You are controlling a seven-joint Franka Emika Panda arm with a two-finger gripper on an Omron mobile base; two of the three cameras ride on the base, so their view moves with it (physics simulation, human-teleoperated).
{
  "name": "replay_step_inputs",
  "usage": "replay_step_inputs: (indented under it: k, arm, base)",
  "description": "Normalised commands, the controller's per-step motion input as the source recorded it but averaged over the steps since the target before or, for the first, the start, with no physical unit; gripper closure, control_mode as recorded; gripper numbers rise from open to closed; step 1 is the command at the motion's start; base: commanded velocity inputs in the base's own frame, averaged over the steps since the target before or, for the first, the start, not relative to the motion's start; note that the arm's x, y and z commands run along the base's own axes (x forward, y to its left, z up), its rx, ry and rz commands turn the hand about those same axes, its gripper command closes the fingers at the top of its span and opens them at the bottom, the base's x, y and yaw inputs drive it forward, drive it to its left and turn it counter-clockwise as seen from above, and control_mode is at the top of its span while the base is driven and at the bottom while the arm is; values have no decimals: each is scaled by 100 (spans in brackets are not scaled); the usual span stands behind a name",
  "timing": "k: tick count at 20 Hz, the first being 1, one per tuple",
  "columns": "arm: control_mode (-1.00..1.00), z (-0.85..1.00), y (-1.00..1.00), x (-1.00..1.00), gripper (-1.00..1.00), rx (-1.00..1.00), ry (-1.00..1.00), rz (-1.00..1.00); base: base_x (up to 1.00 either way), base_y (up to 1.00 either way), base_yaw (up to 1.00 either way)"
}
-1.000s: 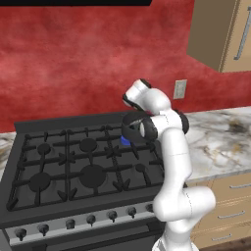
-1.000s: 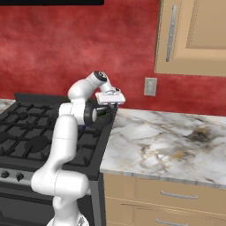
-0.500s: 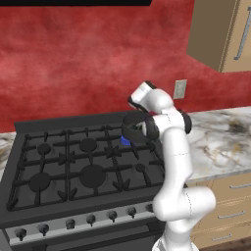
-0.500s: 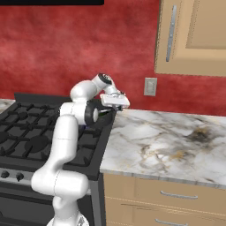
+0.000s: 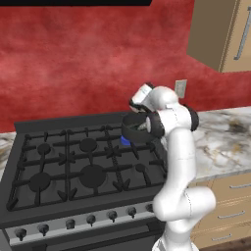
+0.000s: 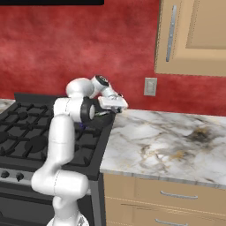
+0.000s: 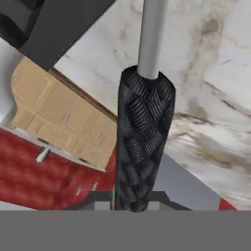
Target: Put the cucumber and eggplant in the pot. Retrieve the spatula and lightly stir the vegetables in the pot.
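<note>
In the hand view the spatula (image 7: pixel 142 142) runs up from between my fingertips: a dark textured handle, then a pale grey shaft whose blade is cut off by the top edge. My gripper (image 6: pixel 115 106) is shut on that handle and hangs over the stove's back right corner, at the counter's edge. The dark round pot (image 5: pixel 133 133) sits on the back right burner, partly behind my arm. A small blue patch (image 5: pixel 125 142), likely the burner's flame, shows under the pot's near left side. A bit of green, likely the cucumber, shows inside the pot.
The black stove (image 5: pixel 73 166) has several burner grates and a row of knobs along its front. A marble counter (image 6: pixel 167 141) stretches to the right, with drawers below. On the red wall are an outlet (image 6: pixel 150 86) and a wooden cabinet (image 6: pixel 194 35).
My hand has swung a little to the right and slightly down, from above the back right burner toward the counter's edge, still holding the spatula. The pot has not moved.
</note>
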Motion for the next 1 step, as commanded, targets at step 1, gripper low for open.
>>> replay_step_inputs:
  k: [1]
  arm:
    - [-100, 0, 7, 0, 100, 0, 7, 4]
  base:
    - [0, 0, 0]
